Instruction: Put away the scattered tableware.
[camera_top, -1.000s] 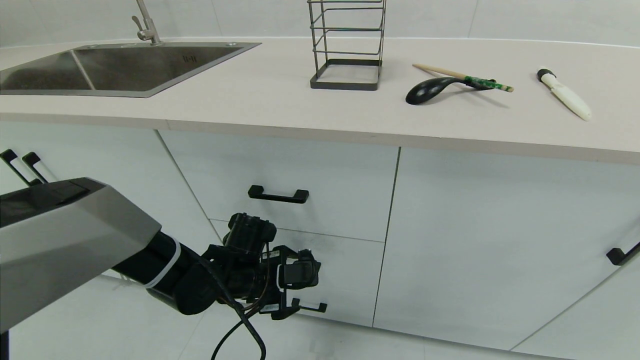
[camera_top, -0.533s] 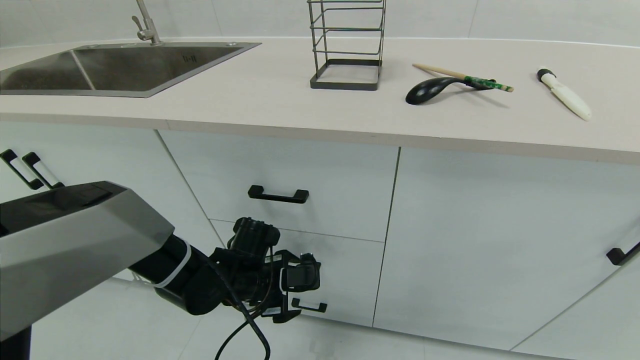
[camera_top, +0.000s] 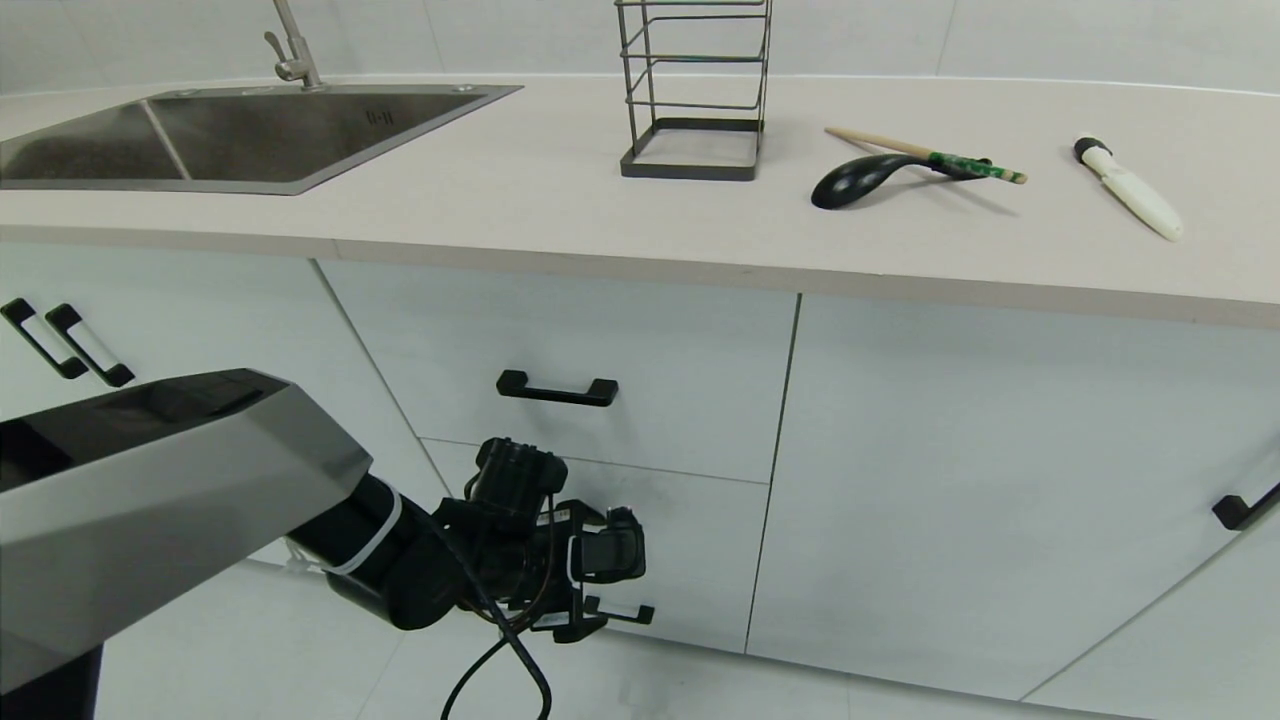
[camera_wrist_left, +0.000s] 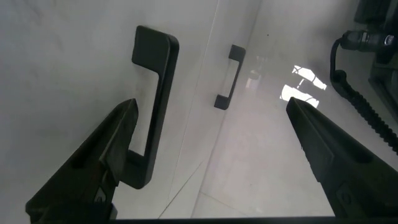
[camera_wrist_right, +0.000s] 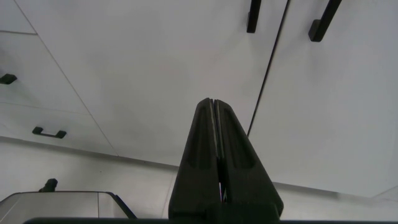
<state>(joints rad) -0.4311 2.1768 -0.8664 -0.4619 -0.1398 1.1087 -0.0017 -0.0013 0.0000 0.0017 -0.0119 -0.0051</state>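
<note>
Lying on the pale countertop (camera_top: 500, 210), right of the wire rack (camera_top: 693, 100), the black spoon (camera_top: 860, 178) rests bowl-down with its handle pointing away from the rack. A wooden chopstick (camera_top: 925, 153) with a green-patterned end crosses that handle and touches it; whether it is one stick or a pair laid together is hard to make out. Farther right, apart from both, lies a white utensil (camera_top: 1130, 192) with a black end, whose kind cannot be told. The rack stands upright near the back of the counter, and its top is cut off by the head view's upper edge. The sink (camera_top: 240, 125) and its faucet (camera_top: 290, 45) sit at the counter's far left, the faucet also cut off at the top.

The left gripper (camera_wrist_left: 209, 109) hangs low in front of the white drawer fronts, well below the counter and well apart from all the tableware. Its fingers are spread wide with nothing between them, one of them just beside a black drawer handle (camera_wrist_left: 152, 112). In the head view those fingers show at the gripper's right end. Another handle (camera_top: 556, 389) sits on the drawer above the arm.

The right gripper (camera_wrist_right: 214, 104) has its fingers pressed together with nothing held, facing white cabinet doors. Where it stands relative to the tableware cannot be told.
</note>
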